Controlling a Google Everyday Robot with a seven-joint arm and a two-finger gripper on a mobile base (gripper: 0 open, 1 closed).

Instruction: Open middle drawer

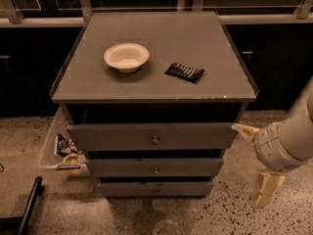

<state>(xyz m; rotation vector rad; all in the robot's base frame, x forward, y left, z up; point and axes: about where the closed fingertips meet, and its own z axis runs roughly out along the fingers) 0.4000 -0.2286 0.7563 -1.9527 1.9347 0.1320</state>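
Drawers: we count three in the grey cabinet (pixel 195 38). The top drawer (pixel 112 136) has the tallest front, the middle drawer (pixel 195 167) sits under it, and the bottom drawer (pixel 127 189) is lowest.
Knobs: three, one at the centre of each front.
On top: one white bowl (pixel 126 57) and one dark packet (pixel 184 72), apart.
Around: one clear bin (pixel 51 148) of snack packs against the cabinet's left side.
Gripper: the gripper (pixel 245 166) is right of the cabinet, at drawer height.
Jaws: wide apart and empty. The upper finger (pixel 244 130) is just beside the top drawer's right end; we cannot tell whether it touches. The lower finger (pixel 266 187) hangs over the floor.
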